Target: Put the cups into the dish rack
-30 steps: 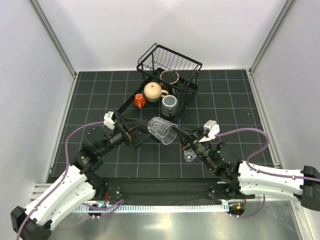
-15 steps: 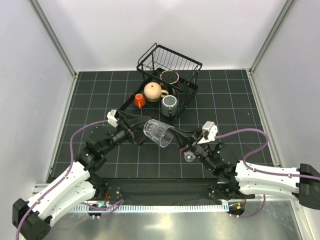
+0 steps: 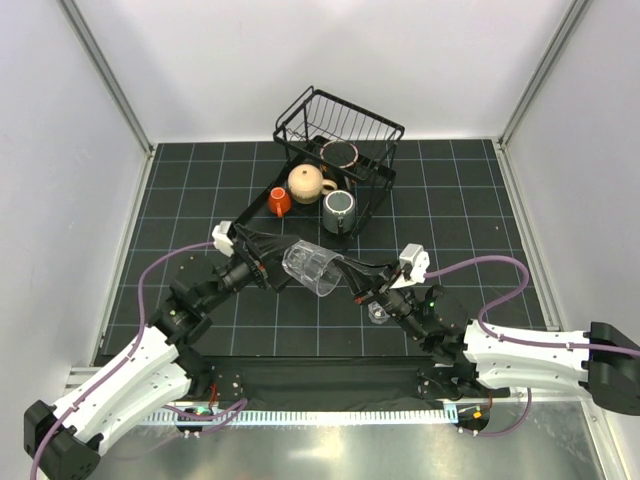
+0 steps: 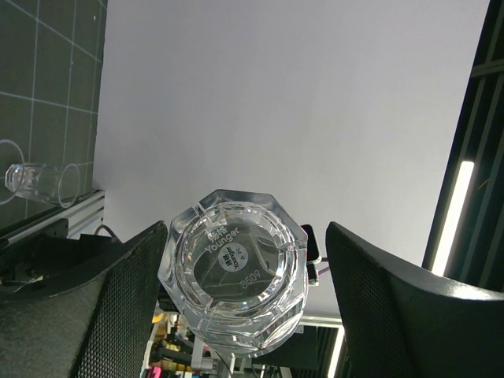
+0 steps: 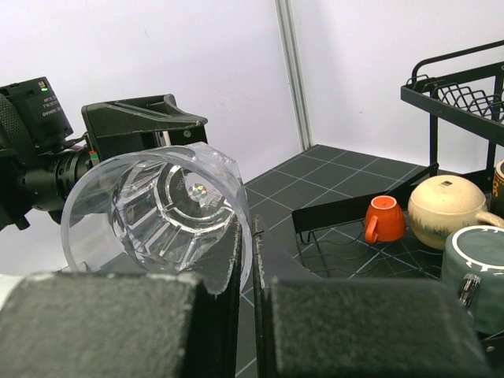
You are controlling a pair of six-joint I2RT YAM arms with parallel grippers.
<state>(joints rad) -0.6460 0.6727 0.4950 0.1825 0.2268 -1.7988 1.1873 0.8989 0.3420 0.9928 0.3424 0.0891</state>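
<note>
A clear glass tumbler hangs on its side above the mat between my two grippers. My right gripper is shut on its rim; the right wrist view shows the rim wall pinched between the fingers and the tumbler's mouth. My left gripper is open, its jaws standing either side of the tumbler's base, with a gap on the right side. A second small clear glass lies on the mat. The black dish rack holds a red-orange cup, beige mug, grey mug and brown-rimmed cup.
The rack stands at the back centre of the gridded black mat. White walls and metal posts enclose the mat. In the right wrist view the rack's lower frame and its cups lie to the right of the tumbler.
The right gripper has carried the tumbler left and slightly down, so its base now sits between the left gripper's open jaws. The left arm shifted slightly.
</note>
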